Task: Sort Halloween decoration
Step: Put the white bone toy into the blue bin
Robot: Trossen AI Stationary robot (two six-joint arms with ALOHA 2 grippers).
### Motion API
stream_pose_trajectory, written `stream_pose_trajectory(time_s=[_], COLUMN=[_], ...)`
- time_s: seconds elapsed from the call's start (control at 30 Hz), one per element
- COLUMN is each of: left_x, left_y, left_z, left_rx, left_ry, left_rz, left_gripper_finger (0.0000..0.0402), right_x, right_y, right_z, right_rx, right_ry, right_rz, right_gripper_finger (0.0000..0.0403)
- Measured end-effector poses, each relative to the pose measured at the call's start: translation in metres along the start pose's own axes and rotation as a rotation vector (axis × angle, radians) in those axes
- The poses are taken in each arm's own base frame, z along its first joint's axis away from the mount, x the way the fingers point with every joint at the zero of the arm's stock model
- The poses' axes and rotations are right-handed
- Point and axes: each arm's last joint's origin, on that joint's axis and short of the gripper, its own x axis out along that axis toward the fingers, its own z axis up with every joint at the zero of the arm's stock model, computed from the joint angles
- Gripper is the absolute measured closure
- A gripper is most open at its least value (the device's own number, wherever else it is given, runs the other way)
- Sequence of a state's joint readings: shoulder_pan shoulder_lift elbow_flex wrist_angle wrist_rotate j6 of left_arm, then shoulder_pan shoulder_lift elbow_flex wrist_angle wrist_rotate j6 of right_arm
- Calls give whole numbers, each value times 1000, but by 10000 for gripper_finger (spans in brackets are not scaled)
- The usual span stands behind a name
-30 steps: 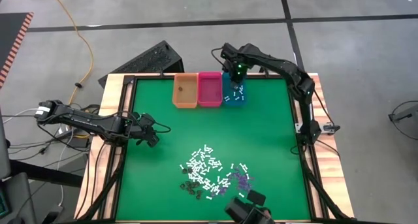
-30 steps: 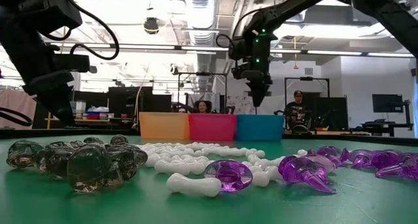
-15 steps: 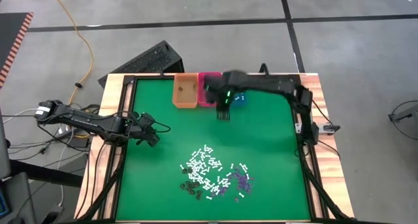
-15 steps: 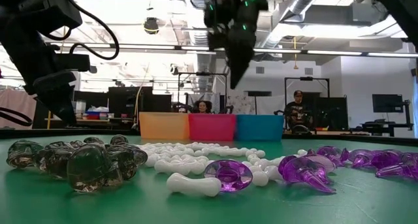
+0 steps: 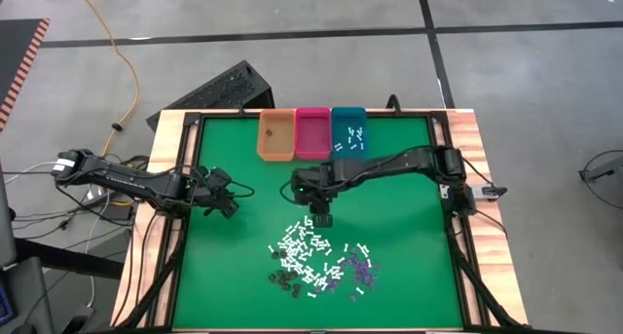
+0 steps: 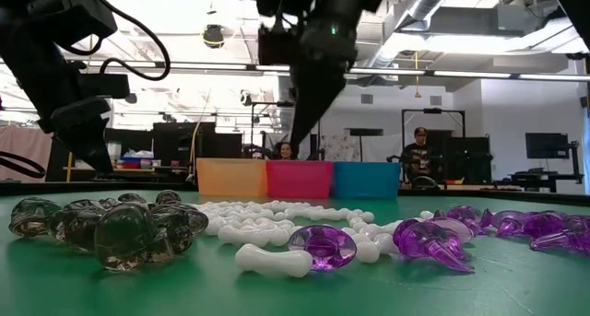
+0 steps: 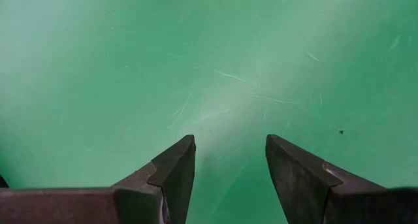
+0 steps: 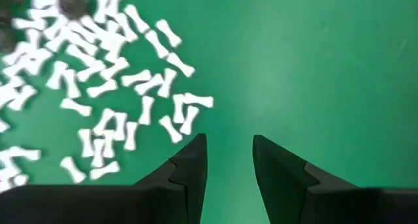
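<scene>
The Halloween decoration lies as a heap (image 5: 316, 258) on the green mat near the front edge. It holds white bone pieces (image 8: 111, 87), purple pieces (image 6: 415, 238) and dark see-through pieces (image 6: 111, 228). My right gripper (image 5: 319, 215) hangs open just beyond the heap's far edge, pointing steeply down with nothing between its fingers (image 8: 228, 155). The nearest bones lie beside its fingertips, apart from them. My left gripper (image 5: 222, 205) waits open over bare mat at the left (image 7: 228, 165).
Three bins stand side by side at the mat's far edge: orange (image 5: 275, 136), pink (image 5: 312, 131) and teal (image 5: 349, 131), the teal one with several white pieces in it. Bare green mat lies between the bins and the heap. People sit in the room beyond the table (image 6: 419, 159).
My right gripper has swung from above the teal bin toward the table's near edge and somewhat to the left. It has sunk a little, turned about, and now hangs at the heap's far edge. The pieces on the mat have not moved.
</scene>
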State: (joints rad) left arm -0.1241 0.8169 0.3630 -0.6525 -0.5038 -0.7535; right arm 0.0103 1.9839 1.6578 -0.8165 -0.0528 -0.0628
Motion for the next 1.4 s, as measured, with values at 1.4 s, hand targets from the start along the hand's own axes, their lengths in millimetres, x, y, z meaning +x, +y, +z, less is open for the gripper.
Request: stream_pose_trajectory(time_s=[1.4], left_x=[0], left_y=[-1], left_z=[1], left_rx=[-5], left_ry=[-12], left_rz=[-11], left_gripper_finger=[223], right_x=[61], right_y=[20], right_z=[-37], right_rx=[118], right_ry=[-107], right_rz=[-25], right_gripper_finger=[251])
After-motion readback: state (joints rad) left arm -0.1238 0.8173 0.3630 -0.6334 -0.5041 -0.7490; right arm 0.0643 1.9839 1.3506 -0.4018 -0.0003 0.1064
